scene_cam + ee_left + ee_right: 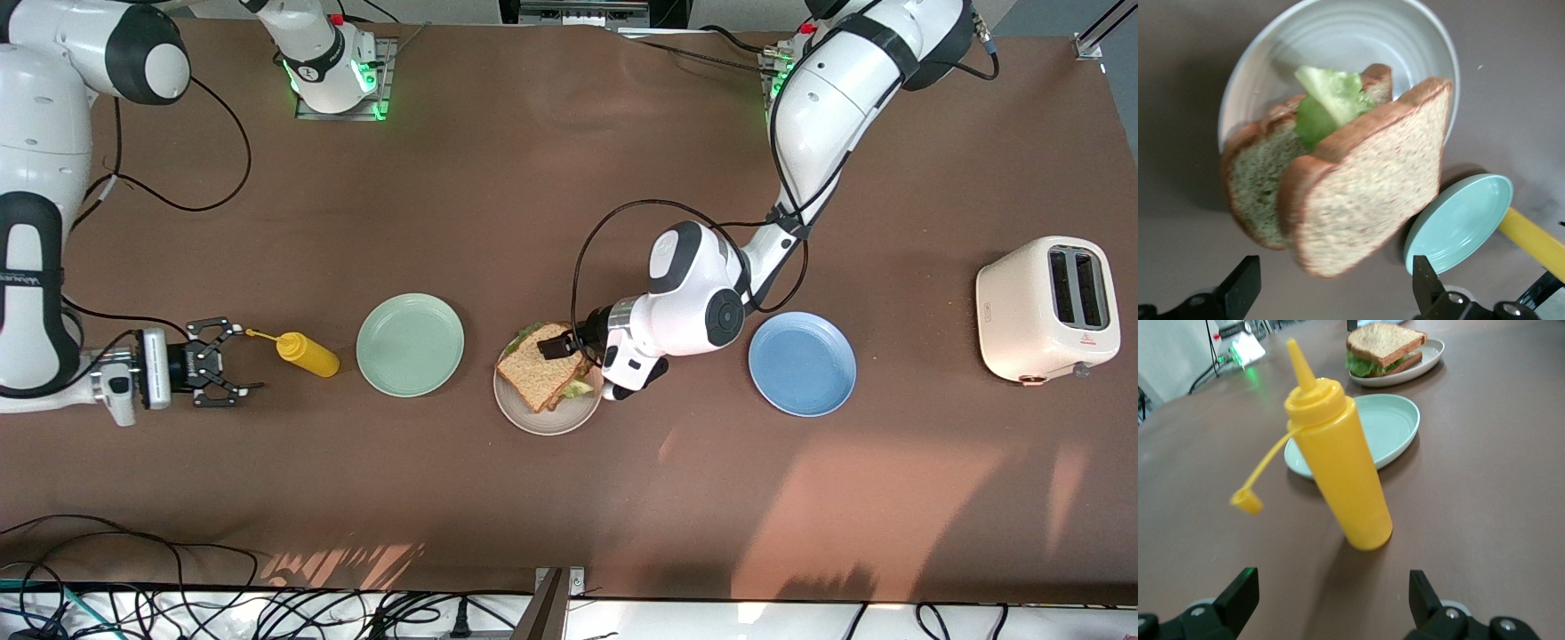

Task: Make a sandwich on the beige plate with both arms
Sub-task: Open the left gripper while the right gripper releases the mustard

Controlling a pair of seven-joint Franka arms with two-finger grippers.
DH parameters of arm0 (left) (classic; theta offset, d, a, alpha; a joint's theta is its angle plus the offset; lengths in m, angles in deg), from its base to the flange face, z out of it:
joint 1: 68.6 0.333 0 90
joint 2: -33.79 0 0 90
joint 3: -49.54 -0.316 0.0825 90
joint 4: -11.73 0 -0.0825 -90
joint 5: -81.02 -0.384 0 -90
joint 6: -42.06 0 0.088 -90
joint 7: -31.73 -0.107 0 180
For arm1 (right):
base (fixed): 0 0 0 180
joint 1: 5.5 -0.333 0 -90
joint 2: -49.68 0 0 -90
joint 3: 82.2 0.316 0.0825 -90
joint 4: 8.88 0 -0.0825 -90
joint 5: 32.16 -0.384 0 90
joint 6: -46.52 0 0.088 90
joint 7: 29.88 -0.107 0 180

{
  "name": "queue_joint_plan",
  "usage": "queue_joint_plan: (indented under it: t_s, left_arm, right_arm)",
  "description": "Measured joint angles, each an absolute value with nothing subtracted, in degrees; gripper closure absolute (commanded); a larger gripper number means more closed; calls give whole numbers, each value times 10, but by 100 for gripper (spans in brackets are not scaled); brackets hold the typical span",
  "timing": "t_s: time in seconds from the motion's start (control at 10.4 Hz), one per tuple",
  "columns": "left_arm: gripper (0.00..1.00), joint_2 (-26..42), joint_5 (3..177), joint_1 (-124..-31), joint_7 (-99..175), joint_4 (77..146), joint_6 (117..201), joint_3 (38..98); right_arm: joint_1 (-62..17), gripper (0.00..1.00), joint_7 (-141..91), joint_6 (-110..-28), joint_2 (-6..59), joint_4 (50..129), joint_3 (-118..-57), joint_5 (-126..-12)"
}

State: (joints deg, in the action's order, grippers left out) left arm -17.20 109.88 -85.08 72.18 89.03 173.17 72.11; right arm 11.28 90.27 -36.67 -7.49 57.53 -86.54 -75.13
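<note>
Brown tabletop holds the sandwich [540,373] stacked on the beige plate [544,421], between a mint plate [410,344] and a blue plate [802,363]. Left gripper [569,347] hangs spread over it, pinching nothing; right gripper [229,363] moves, spread, beside a mustard bottle [307,353]. Light, soft and loosely stacked, it likely handles best pinched gently across the crusts.

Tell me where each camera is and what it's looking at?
Front view: high across the table, facing both arms; shows the open right gripper by the yellow bottle and the left gripper over the sandwich.
Left wrist view: on the left arm, looking at the sandwich on the beige plate; its open fingertips show.
Right wrist view: on the right arm, facing the bottle; its fingertips show.
All views share the sandwich and the mint green plate.
</note>
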Motion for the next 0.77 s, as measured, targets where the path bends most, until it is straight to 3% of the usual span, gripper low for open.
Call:
queue_joint_plan:
  t_s: [0.39,0.58,0.77]
  left_arm:
    - [0,-157,1035,-801,717,886,1587,721]
    - [0,-118,964,-771,717,881,1510,722]
    - [0,-68,887,-735,717,881,1455,721]
  right_arm:
    - [114,0,910,-412,-3,590,-888,-657]
    - [114,0,906,-490,40,629,-889,-649]
    - [111,0,861,-510,82,656,-889,-628]
